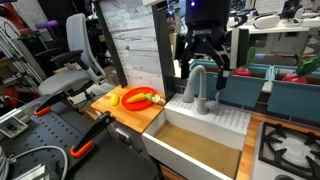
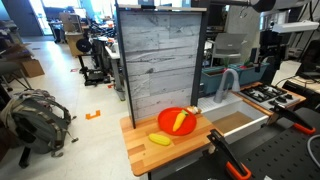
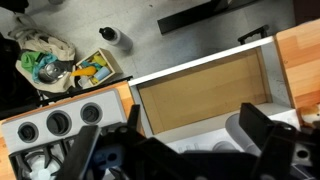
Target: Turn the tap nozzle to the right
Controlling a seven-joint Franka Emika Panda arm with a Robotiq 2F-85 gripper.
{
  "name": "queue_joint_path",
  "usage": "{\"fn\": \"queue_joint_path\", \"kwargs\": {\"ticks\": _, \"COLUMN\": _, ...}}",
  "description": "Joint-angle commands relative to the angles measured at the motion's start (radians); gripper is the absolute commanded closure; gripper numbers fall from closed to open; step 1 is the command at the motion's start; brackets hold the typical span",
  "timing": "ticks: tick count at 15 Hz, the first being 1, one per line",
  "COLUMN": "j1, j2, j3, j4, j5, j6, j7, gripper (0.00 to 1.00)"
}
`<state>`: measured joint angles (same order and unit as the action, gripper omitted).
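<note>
— Workshop floor in the background, desks and an office chair (image 1: 75, 50), and up front a tall grey plank panel (image 2: 160, 60) stands at the back of the wooden tabletop (image 2: 140, 150). What's set into it?

— 1 white sink (image 1: 205, 130) with a brown basin, and a stove top (image 1: 290, 145) just beside it. Teal bins (image 1: 245, 88) sit behind.

— And the arm?

— It comes down from above, with the gripper (image 1: 207, 62) poised right over the sink's back rim. In the wrist view the 2 dark fingers (image 3: 265, 135) are spread wide apart and hold nothing, with the basin showing between them.

— Where's the tap nozzle?

— The tap nozzle (image 1: 196, 80) stands upright on the sink's back rim, between the plank panel and the bins. It's a thick grey arch, also seen in an exterior view (image 2: 227, 78), and its outlet points down toward the basin. The fingers hang behind the arch, off to one side. They're not touching it.

— Anything smaller?

— 1 red plate (image 2: 178, 120) sits on the tabletop near the sink with an orange-yellow piece on it. A yellow piece (image 2: 160, 138) lies just beside the plate.
</note>
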<state>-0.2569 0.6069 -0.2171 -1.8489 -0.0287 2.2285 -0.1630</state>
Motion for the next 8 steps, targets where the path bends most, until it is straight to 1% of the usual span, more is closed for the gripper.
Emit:
{"fn": "queue_joint_path", "kwargs": {"ticks": 1, "j1": -0.009, "j2": -0.200, "j3": 0.044, "j4": -0.226, "j5": -0.014, "j6": 0.060, "j7": -0.097, "gripper": 0.00}}
{"fn": "queue_joint_path", "kwargs": {"ticks": 3, "j1": -0.012, "j2": -0.300, "j3": 0.069, "j4": -0.327, "j5": 0.013, "j6": 0.082, "j7": -0.147, "gripper": 0.00}}
{"fn": "queue_joint_path", "kwargs": {"ticks": 4, "j1": -0.014, "j2": -0.355, "j3": 0.082, "j4": -0.372, "j5": 0.036, "j6": 0.074, "j7": -0.172, "gripper": 0.00}}
{"fn": "queue_joint_path", "kwargs": {"ticks": 6, "j1": -0.004, "j2": -0.419, "j3": 0.092, "j4": -0.420, "j5": 0.064, "j6": 0.039, "j7": -0.192, "gripper": 0.00}}
{"fn": "queue_joint_path", "kwargs": {"ticks": 7, "j1": 0.004, "j2": -0.314, "j3": 0.074, "j4": -0.322, "j5": 0.035, "j6": 0.037, "j7": -0.146, "gripper": 0.00}}
{"fn": "queue_joint_path", "kwargs": {"ticks": 8, "j1": 0.008, "j2": -0.354, "j3": 0.078, "j4": -0.356, "j5": 0.041, "j6": 0.036, "j7": -0.154, "gripper": 0.00}}
